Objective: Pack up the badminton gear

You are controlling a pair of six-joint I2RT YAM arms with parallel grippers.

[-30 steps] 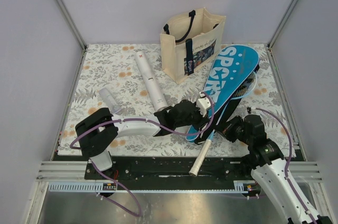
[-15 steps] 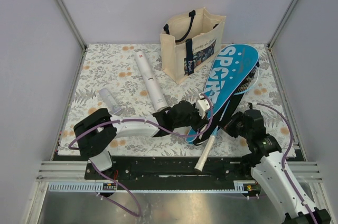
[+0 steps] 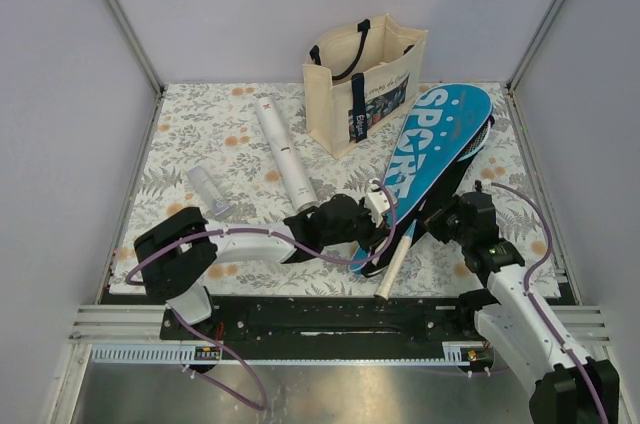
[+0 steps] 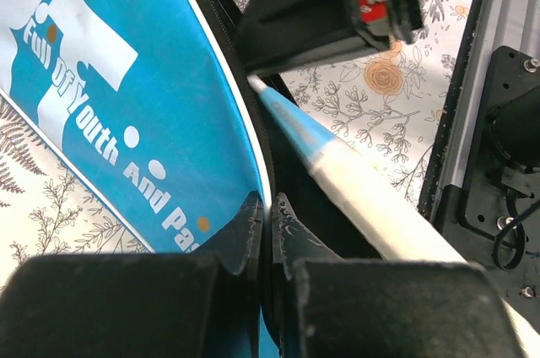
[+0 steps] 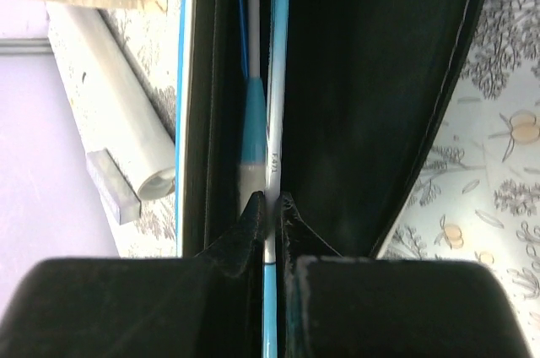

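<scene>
the left gripper (image 4: 268, 208) was seen with its jaws pressed together on the white-piped rim of the blue case (image 4: 101, 79), near its narrow end. the right gripper (image 5: 270, 206) was clamped on the thin light-blue shaft of a racket (image 5: 277, 122), apparently just beyond the taper of its white handle (image 3: 393, 266), which stuck out of the case toward 7 o'clock in the top view. the case itself lay on the patterned table (image 3: 190, 134), running from 7 o'clock up to 1 o'clock, with the long white tube (image 3: 283, 152) well apart at 10 o'clock of the left gripper and the tote bag (image 3: 365, 69) at 12 o'clock. the racket was judged light and springy, its shaft slick and easily bent, so a hold close to the handle was thought safest and the strings best left untouched. the case was judged soft and floppy, its flap needing to be held up by the rim. the tube was expected to roll and to be best taken at mid-length. only the right wrist view showed a second racket (image 5: 253, 122) already lying inside the dark opening beside the held shaft. only the top view showed the tube, the bag and the whole case together. the pinch on the rim was made plain only by the left wrist view.
</scene>
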